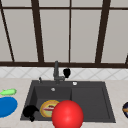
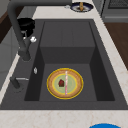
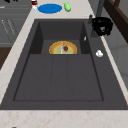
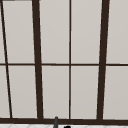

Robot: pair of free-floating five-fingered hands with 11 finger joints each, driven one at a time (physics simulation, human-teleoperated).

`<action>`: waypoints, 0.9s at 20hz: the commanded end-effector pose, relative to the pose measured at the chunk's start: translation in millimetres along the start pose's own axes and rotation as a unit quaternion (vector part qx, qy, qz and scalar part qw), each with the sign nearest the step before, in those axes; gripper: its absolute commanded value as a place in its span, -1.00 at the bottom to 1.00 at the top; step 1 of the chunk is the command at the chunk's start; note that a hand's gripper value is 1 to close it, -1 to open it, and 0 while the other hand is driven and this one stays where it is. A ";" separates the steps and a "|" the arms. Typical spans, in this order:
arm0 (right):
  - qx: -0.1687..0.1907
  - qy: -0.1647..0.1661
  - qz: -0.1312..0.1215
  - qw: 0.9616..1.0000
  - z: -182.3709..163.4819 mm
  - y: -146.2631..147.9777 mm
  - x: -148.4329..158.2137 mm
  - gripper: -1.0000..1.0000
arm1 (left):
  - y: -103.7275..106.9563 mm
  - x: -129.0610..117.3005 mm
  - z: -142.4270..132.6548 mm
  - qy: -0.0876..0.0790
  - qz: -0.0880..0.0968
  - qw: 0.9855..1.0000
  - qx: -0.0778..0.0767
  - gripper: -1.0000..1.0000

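My right hand hovers just right of the dark faucet, above the back rim of the sink; its fingers look curled with nothing in them. The same hand appears beside the faucet in the left side view and the right side view. My left hand hangs over the front left corner of the black sink. A yellow-rimmed plate with a red bit of food lies in the left basin. A big red ball sits at the front, covering part of the plate.
A blue plate and a green vegetable lie on the counter left of the sink. A dark plate stands on the counter to the right. A small white knob sits on the sink's back rim. A window runs behind.
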 end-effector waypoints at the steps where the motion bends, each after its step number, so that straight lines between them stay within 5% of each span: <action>1: -0.024 -0.010 0.063 0.998 4.8 8.0 17.9 1.00 | 0.0 0.0 0.0 0.000 0.000 1.000 0.000 0.00; 8: -0.058 0.021 0.111 0.992 19.4 25.0 29.4 1.00 | 0.0 0.0 0.0 0.000 0.000 1.000 0.000 0.00; 12: -0.097 0.032 0.075 0.992 22.8 50.0 11.1 1.00 | 0.0 0.0 0.0 0.000 0.000 1.000 0.000 0.00; 18: -0.186 0.007 0.072 0.980 28.7 66.1 -12.8 1.00 | 0.0 0.0 0.0 0.000 0.000 1.000 0.000 0.00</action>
